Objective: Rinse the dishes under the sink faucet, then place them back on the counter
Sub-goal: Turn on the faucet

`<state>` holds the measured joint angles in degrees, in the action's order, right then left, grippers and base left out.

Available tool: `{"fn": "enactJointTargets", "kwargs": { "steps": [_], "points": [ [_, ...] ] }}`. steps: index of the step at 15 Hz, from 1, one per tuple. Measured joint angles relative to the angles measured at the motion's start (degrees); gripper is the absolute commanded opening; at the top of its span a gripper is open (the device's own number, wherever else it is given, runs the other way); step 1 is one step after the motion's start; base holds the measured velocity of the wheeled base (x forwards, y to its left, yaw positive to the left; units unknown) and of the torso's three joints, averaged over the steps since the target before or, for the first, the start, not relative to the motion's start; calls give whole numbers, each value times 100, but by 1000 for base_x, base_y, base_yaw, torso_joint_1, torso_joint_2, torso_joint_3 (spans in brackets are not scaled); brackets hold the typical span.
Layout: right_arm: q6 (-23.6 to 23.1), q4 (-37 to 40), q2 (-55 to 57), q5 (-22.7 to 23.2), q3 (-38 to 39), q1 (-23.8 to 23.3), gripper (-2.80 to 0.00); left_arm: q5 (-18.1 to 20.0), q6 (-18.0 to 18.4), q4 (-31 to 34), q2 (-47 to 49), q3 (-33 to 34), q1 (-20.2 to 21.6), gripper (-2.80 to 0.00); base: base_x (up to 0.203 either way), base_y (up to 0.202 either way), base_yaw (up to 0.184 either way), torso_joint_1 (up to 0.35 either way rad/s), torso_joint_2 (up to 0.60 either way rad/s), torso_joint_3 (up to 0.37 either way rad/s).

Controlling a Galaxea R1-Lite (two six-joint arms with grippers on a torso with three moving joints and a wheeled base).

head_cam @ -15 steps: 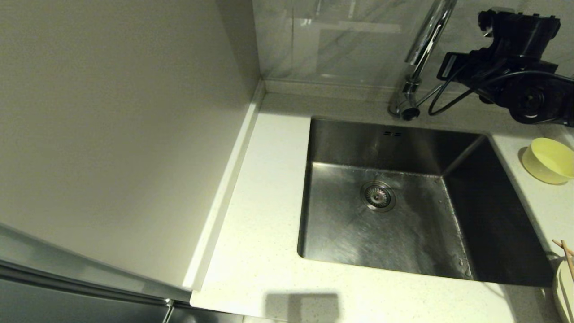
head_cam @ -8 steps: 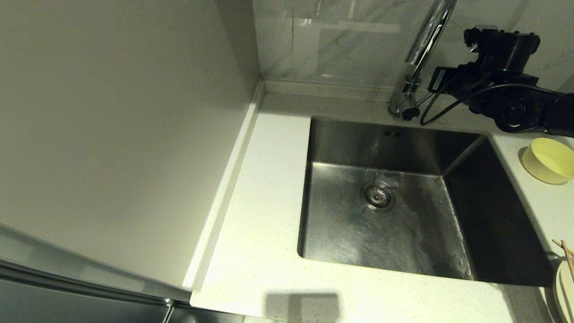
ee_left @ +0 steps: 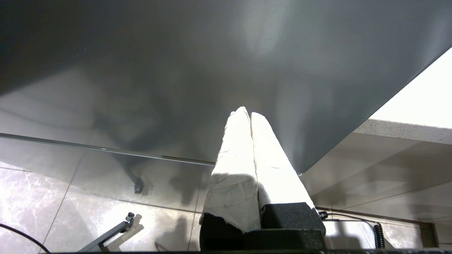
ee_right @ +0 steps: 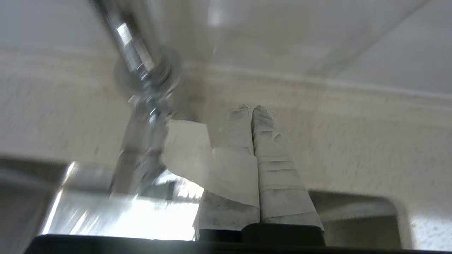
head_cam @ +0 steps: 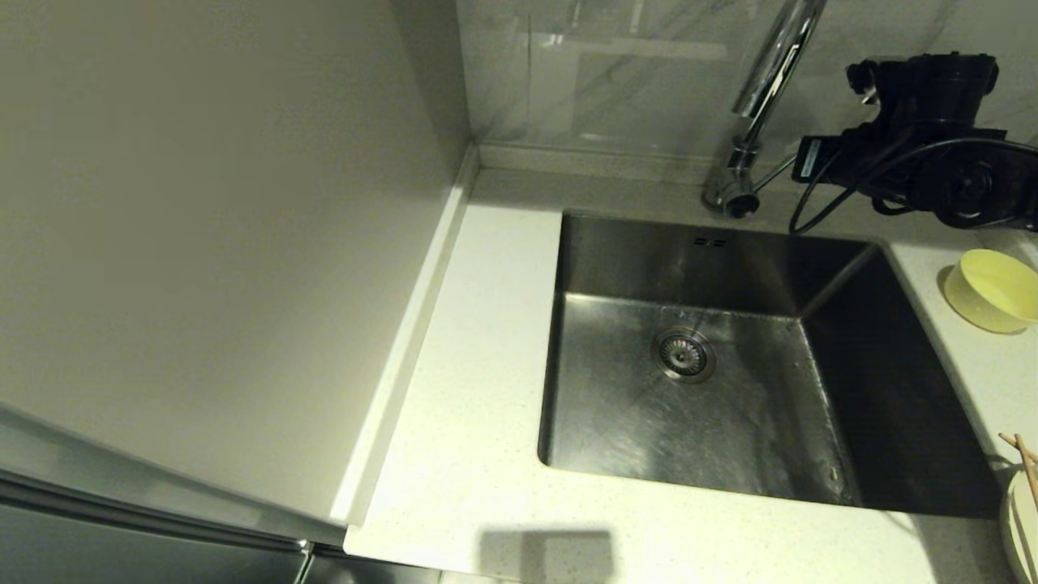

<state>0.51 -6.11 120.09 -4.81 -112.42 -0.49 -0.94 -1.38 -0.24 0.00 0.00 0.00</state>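
My right jaws (ee_right: 251, 109), pressed together, hang beside the faucet (head_cam: 758, 105). Left jaws (ee_left: 250, 115) also pressed together. Plate (head_cam: 1018, 519) and chopsticks (head_cam: 1023, 464) are cut off; the bowl (head_cam: 991, 289) sits on the bench (head_cam: 478, 438).

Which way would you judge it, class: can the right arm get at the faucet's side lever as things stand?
Probably yes. The right gripper, fingers shut and empty, hangs beside the sink faucet over the counter, and nothing shows between them. The bowl sits off to the side.
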Motion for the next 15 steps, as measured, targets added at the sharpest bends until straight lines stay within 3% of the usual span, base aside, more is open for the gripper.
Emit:
{"fn": "enactJointTargets", "kwargs": {
  "steps": [3,15],
  "points": [
    [12,63,-133,214,104,-9,-280,0,0,1,0,0,0,-280,0,0,0,0,0,0],
    [163,-521,-18,159,-65,35,-280,0,0,0,0,0,0,-280,0,0,0,0,0,0]
  ]
}}
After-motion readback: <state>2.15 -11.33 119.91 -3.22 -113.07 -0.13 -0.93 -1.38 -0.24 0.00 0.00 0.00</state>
